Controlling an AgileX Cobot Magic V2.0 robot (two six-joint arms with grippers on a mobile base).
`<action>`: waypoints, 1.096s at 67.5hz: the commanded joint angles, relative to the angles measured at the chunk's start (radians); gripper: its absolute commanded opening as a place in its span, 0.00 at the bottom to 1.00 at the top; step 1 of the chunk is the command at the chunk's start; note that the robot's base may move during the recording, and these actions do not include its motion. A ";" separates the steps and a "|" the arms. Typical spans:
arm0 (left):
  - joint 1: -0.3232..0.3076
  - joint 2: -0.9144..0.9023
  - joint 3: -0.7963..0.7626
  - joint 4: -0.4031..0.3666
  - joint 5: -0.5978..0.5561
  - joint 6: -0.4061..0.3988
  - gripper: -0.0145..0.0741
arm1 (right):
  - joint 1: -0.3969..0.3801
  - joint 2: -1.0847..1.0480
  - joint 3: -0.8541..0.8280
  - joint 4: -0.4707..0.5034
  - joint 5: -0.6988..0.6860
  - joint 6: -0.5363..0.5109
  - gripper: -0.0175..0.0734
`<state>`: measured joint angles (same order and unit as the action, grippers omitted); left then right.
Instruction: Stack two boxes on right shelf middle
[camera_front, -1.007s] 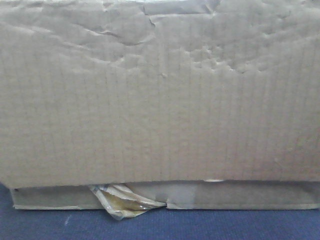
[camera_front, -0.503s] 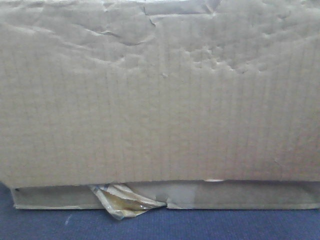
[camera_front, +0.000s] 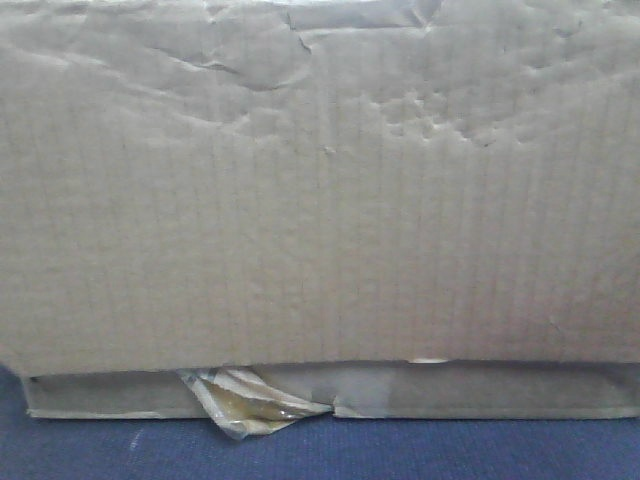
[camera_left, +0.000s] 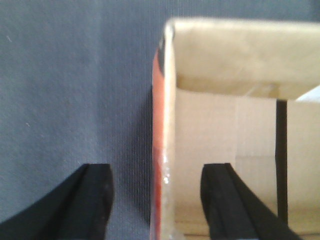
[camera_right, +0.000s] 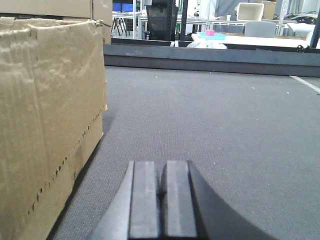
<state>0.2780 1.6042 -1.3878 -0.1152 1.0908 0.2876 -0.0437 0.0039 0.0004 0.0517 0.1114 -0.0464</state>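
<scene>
So the box sits on grey carpet. The left gripper is wide open astride its wall, nothing clamped. The right gripper, beside the box, is closed and empty. Pinching one thin wall might tear it or tilt the box.

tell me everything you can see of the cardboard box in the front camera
The cardboard box fills nearly the whole front view. It shows one broad face of plain brown corrugated board, faintly ribbed, creased and dented along its upper part. Below the face is a darker strip of flap, with a crumpled, yellowed piece of torn tape hanging out left of centre. The box stands upright and square to the camera on the blue carpet-like surface. Nothing else is seen touching it here.
</scene>
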 joint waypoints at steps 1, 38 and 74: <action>0.002 0.005 0.000 -0.001 0.001 0.001 0.38 | -0.007 -0.004 0.000 0.000 -0.015 -0.007 0.01; 0.015 -0.068 -0.143 0.180 0.078 -0.136 0.04 | -0.007 -0.004 0.000 0.000 -0.015 -0.007 0.01; -0.042 -0.187 -0.628 -0.025 0.130 -0.399 0.04 | -0.007 -0.004 0.000 0.000 -0.015 -0.007 0.01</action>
<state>0.2695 1.4318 -1.9652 -0.1029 1.2293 -0.0380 -0.0437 0.0039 0.0004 0.0517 0.1114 -0.0464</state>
